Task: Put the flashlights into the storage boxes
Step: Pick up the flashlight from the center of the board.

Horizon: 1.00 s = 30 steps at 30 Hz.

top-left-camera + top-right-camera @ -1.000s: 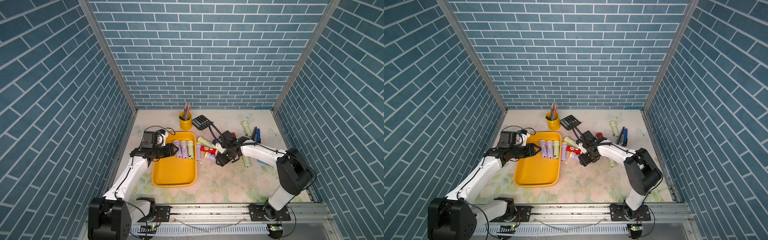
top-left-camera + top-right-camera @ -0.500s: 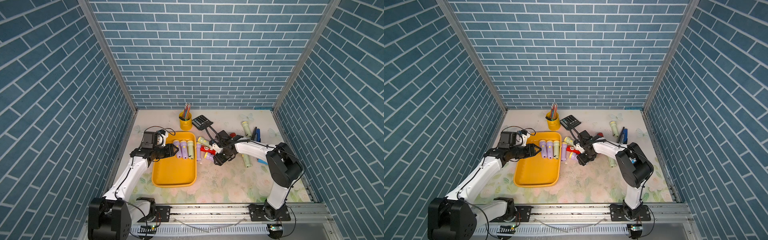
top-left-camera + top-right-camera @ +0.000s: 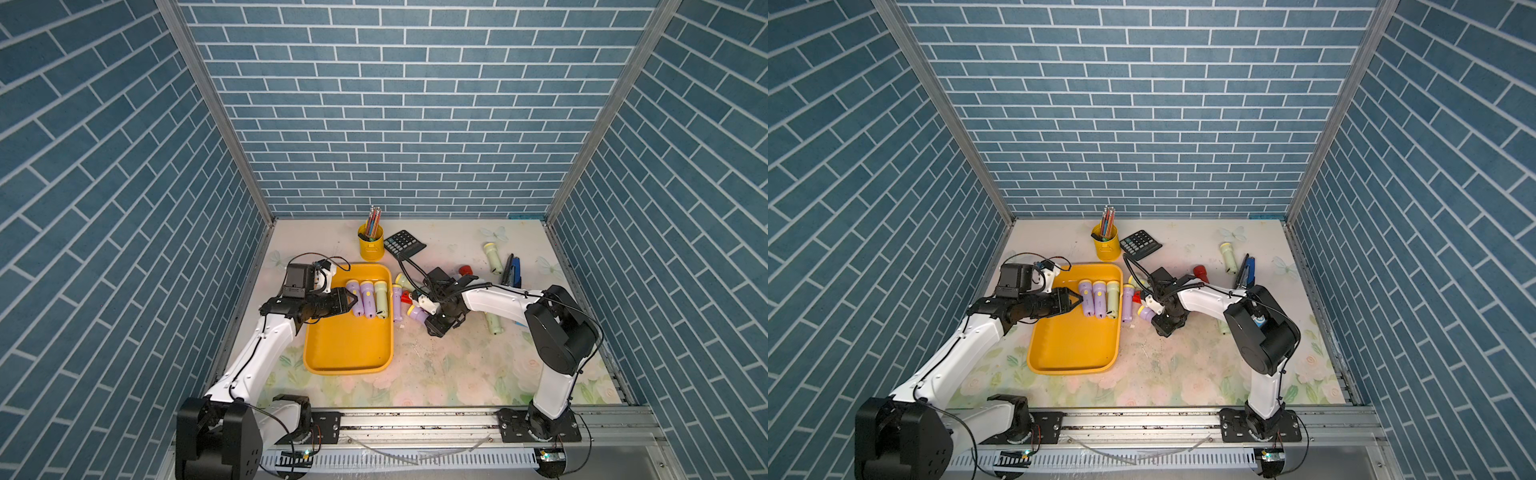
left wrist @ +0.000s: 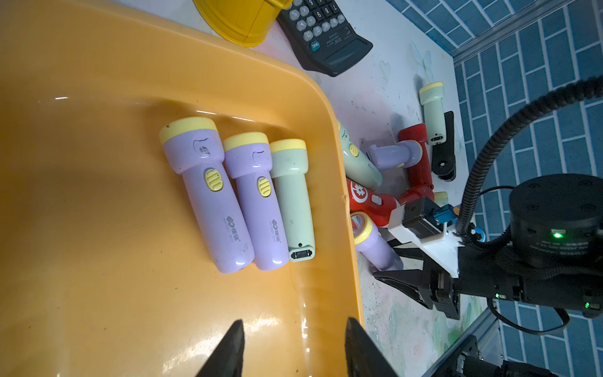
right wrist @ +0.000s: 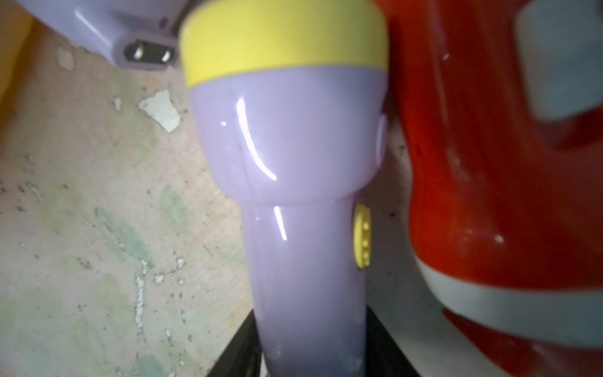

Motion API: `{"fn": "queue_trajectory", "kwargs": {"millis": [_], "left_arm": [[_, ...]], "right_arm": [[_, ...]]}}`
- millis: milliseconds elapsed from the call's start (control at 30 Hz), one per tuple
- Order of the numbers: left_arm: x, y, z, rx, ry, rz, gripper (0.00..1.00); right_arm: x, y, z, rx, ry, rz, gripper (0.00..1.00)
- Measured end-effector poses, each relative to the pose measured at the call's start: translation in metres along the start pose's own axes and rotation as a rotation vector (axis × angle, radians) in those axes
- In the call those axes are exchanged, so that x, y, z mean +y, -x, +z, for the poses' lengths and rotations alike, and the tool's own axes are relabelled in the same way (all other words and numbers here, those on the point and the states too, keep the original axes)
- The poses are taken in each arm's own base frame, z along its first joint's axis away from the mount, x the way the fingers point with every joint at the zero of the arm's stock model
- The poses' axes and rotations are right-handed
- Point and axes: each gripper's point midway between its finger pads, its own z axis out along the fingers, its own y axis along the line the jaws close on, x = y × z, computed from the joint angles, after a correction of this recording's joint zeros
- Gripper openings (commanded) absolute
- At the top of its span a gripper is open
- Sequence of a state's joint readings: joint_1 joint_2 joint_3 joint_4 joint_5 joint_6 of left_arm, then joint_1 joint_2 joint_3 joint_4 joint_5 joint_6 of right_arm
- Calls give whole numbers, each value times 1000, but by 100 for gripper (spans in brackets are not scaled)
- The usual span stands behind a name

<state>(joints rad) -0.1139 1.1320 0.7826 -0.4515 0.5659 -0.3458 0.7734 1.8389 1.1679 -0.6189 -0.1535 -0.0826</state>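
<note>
The orange-yellow storage box [image 3: 349,345] [image 3: 1073,345] lies left of centre. Two lilac flashlights [image 4: 208,196] and a pale green one [image 4: 293,202] lie side by side at its far end. My left gripper [image 3: 349,301] [image 4: 293,326] hovers open over the box just left of them, nothing between its fingers. My right gripper [image 3: 436,322] [image 5: 310,342] is down on the table right of the box, shut on the handle of a lilac flashlight [image 3: 419,313] [image 5: 293,147] with a yellow head. A red flashlight [image 5: 489,163] lies right beside it. More flashlights lie loose to the right.
A lilac flashlight [image 3: 397,303] lies along the box's right rim. A red one [image 3: 465,270] and pale green ones [image 3: 492,257] [image 3: 494,324] are scattered right. A yellow pencil cup [image 3: 370,247], a calculator [image 3: 405,245] and a blue-black stapler [image 3: 513,270] stand at the back.
My right gripper came down a little and its fingers closed on the lilac flashlight's handle. The left arm has stayed where it was.
</note>
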Motion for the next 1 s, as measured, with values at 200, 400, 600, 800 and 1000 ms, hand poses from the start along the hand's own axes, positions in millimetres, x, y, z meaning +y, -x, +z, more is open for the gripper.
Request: {"fn": "queue_trajectory", "kwargs": {"millis": [200, 400, 600, 800, 1000], "left_arm": [[-6, 1, -6, -18, -17, 7, 50], [-18, -2, -5, -10, -53, 18, 50], [-44, -10, 5, 14, -134, 57, 51], [-70, -15, 19, 31, -207, 97, 51], [-95, -13, 23, 10, -275, 138, 51]], "right_arm": [[9, -5, -5, -55, 18, 15, 33], [16, -2, -20, -185, 43, 75, 27], [22, 4, -39, -357, 72, 166, 24], [26, 9, -61, -569, 111, 246, 20], [30, 24, -82, -760, 168, 295, 19]]}}
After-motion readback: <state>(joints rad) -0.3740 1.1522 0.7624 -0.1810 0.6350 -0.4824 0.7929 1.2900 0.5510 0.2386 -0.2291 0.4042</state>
